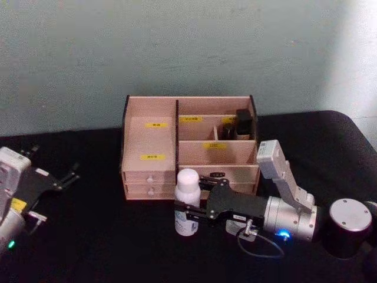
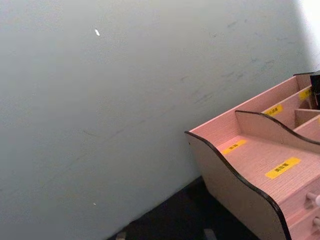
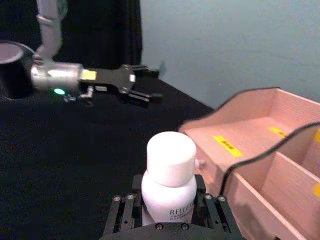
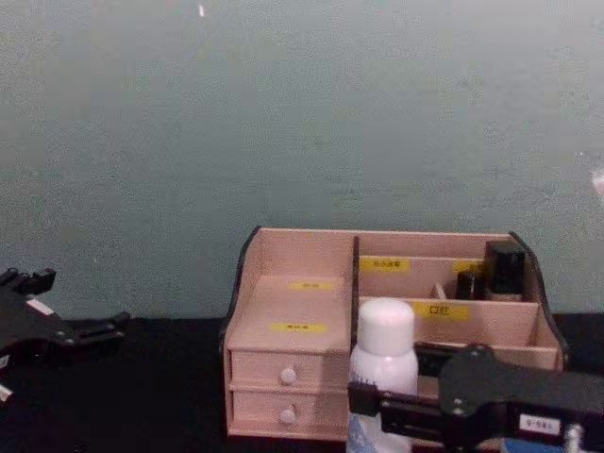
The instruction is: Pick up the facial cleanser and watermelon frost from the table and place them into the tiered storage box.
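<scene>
Where black table (image 1: pixel 88 242) meets greenish wall (image 1: pixel 177 47), tiered storage box (image 1: pixel 150 141) seemingly stands.

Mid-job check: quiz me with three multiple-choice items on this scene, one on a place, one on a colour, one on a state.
1. Where is the facial cleanser relative to the tiered storage box?
A) inside its rear compartment
B) in front of its drawers
C) behind it

2. The cleanser's cap is:
A) white
B) blue
C) black

3. The left gripper is:
A) shut on the cleanser
B) shut on a drawer knob
C) open, holding nothing

Answers:
1 B: the head view shows it before the drawers, clamped between the right gripper's fingers.
2 A: the right wrist view shows a white cap.
3 C: its fingers are spread, far off to the left.
</scene>
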### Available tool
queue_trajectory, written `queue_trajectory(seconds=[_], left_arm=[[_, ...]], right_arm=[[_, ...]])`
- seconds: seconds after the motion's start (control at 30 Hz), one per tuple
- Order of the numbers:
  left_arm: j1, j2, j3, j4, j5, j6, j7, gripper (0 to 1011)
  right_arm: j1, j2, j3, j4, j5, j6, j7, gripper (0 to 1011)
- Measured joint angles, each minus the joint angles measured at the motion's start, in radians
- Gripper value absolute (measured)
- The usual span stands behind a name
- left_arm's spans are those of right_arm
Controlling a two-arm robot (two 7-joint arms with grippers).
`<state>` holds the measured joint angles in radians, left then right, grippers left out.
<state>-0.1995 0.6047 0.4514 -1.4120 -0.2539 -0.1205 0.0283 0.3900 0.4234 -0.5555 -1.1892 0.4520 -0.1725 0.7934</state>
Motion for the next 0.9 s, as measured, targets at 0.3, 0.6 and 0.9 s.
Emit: queue_trajectory(seconds=[0.3,0.6,0.9], left_arm=[[0.000,0.000,0.000,0.000,0.000,0.000,0.000,1001],[0.000,0.000,0.000,0.000,0.000,0.000,0.000,1001],[0.000,0.000,0.000,0.000,0.000,0.000,0.000,1001]], right_arm=[[0.000,0.032,0.024,-0.082,0.087,0.025,0.036,589],[0.053,0.016,0.069,-0.103,0.104,0.003,-0.049,589],[0.125,-0.034,0.095,-0.043,0.002,-0.007,-0.204,590]])
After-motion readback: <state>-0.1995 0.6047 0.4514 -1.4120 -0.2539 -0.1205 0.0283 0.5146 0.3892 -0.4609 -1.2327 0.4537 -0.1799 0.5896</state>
